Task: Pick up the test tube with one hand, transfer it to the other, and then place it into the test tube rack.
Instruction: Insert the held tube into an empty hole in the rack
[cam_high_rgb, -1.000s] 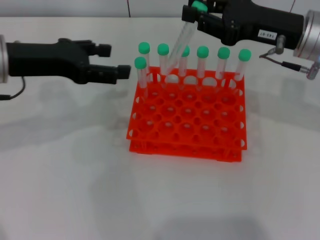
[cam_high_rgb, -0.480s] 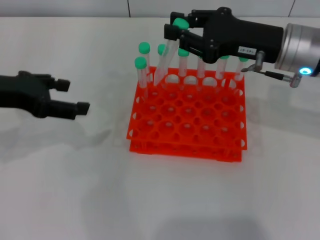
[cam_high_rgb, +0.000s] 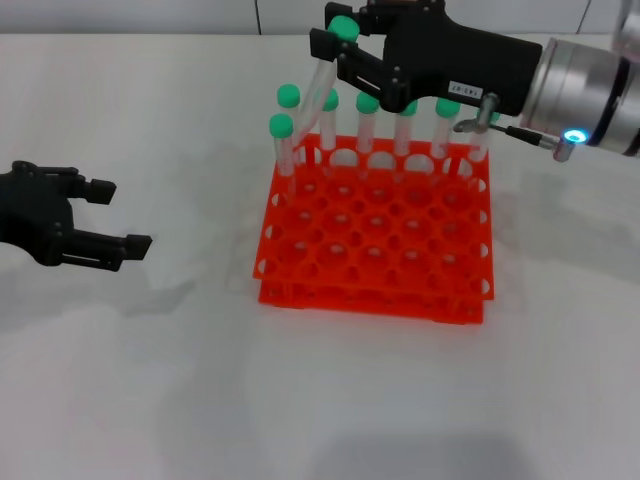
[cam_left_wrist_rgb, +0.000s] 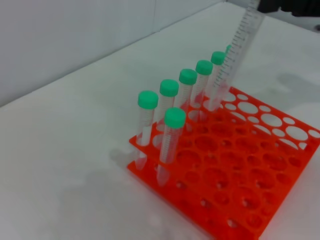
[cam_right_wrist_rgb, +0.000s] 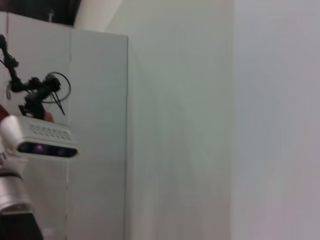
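The orange test tube rack sits in the middle of the white table, and everything else arranges itself around it. Its near rows of holes are bare; nothing stands in them, so the front of the rack offers plenty of free places.

Off to the rack's left, well apart from it and low over the table, the left gripper hangs with its two fingers spread and nothing between them. It looks parked out of the way, which suits an arm whose share of the handover appears done.

Farther back, along the rack's rear edge, a line of green-capped tubes stands upright in the holes, with one more tube a row forward at the rear left corner.

Above that rear left part of the rack, the right gripper, the one with the white label, reaches in from the right with its fingers closed on the test tube just under its green cap. The tube slants, cap high and away from the rack, its rounded tip down near the holes beside the standing tubes. Gripping it near the top leaves the whole shaft free to slide in; I judge it needs straightening before it will drop cleanly into a hole.
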